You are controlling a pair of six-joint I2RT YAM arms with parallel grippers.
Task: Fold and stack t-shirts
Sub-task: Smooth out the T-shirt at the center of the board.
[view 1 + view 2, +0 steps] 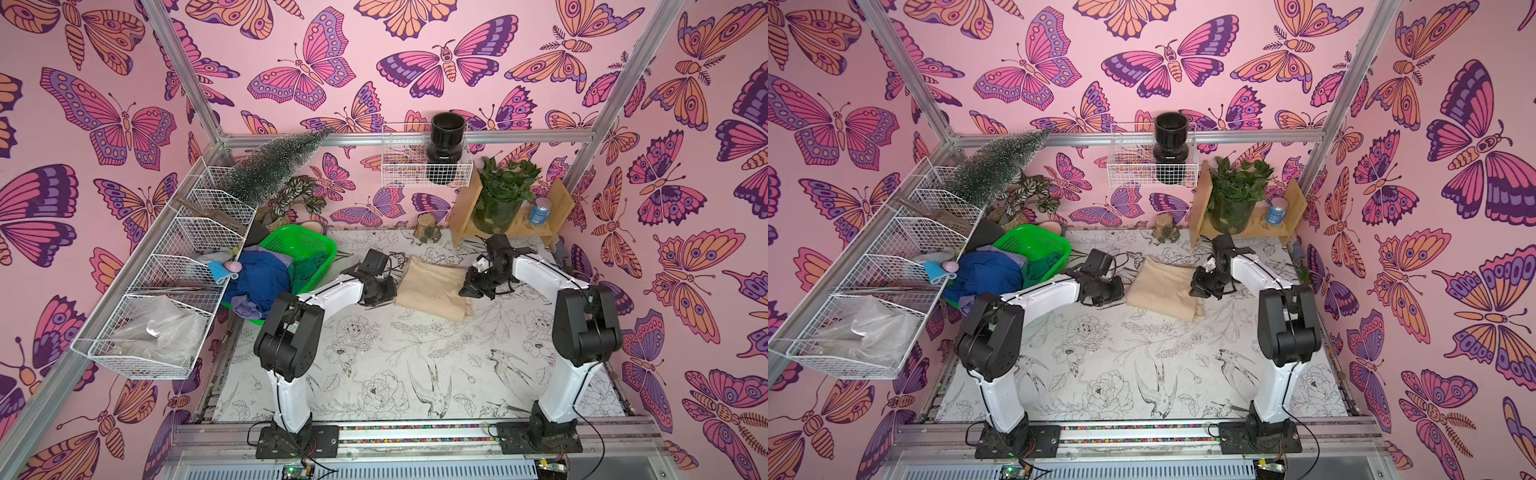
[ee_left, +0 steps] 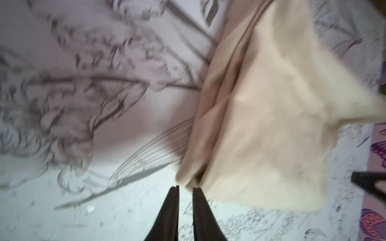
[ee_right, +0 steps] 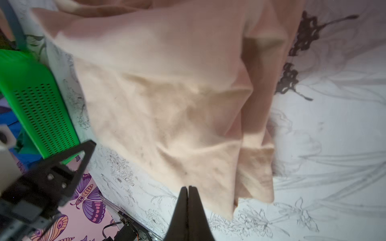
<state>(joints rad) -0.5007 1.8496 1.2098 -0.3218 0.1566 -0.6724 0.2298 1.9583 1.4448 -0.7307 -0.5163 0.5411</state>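
A folded beige t-shirt [image 1: 432, 286] [image 1: 1163, 286] lies flat on the flower-printed table, between my two grippers. My left gripper [image 1: 391, 294] [image 2: 186, 187] hovers at the shirt's left edge, jaws a little apart and holding nothing, beside a cloth corner [image 2: 188, 179]. My right gripper [image 1: 466, 291] [image 3: 188, 187] is at the shirt's right edge, shut and empty, its tips over the cloth's border [image 3: 167, 125]. A royal blue t-shirt [image 1: 262, 274], a lavender one [image 1: 245, 309] and a dark green one [image 1: 309, 270] are heaped in the green basket [image 1: 299, 243].
White wire baskets [image 1: 166, 291] line the left wall; a light-blue item with a pink piece [image 1: 222, 268] rests there. At the back stand a small stump [image 1: 428, 226] and a wooden shelf [image 1: 461, 208] bearing a potted plant [image 1: 500, 195] and a blue can [image 1: 540, 211].
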